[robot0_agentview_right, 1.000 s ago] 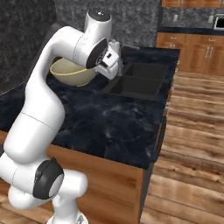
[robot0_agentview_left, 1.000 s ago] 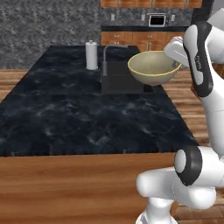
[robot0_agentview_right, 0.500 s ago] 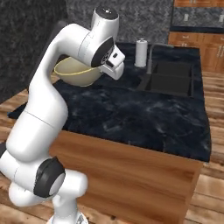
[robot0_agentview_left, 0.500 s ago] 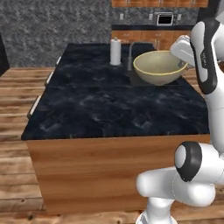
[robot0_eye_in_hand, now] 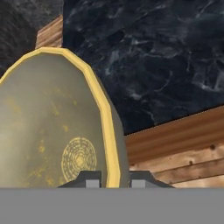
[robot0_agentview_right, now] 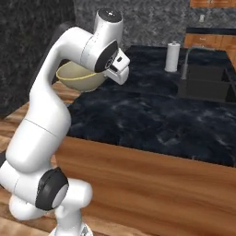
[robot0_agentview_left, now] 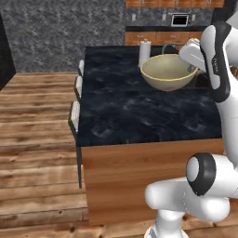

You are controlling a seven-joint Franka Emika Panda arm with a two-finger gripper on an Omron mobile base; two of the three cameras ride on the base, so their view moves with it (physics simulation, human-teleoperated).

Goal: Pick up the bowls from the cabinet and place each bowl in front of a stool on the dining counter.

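Hand view: a wide round olive-tan bowl with a cream inside and a yellowish rim [robot0_eye_in_hand: 65,122] takes up the left half, seen nearly face-on, with a ringed pattern at its centre. The gripper [robot0_eye_in_hand: 113,179] is clamped on the bowl's rim, one dark fingertip [robot0_eye_in_hand: 89,178] inside the wall and the other outside it. Beyond the bowl lies the black marbled stone top of the dining counter [robot0_eye_in_hand: 166,57], with its reddish-brown wood side beneath.

In the left base view the bowl [robot0_agentview_left: 168,72] hangs upright above the far right part of the dining counter [robot0_agentview_left: 139,111], clear of the stone, held at its right rim by the gripper [robot0_agentview_left: 193,69]. Just behind it stands a white upright cylinder [robot0_agentview_left: 144,53]. Along the counter's left edge three stools with pale cream seats [robot0_agentview_left: 74,116] are tucked in, over a wooden plank floor [robot0_agentview_left: 37,139].

In the right base view the bowl [robot0_agentview_right: 80,78] shows behind the white arm, above the counter's left end [robot0_agentview_right: 152,120]. A dark sink with a curved tap [robot0_agentview_right: 205,83] is set in the counter to the right, and the white cylinder [robot0_agentview_right: 173,56] stands near it.
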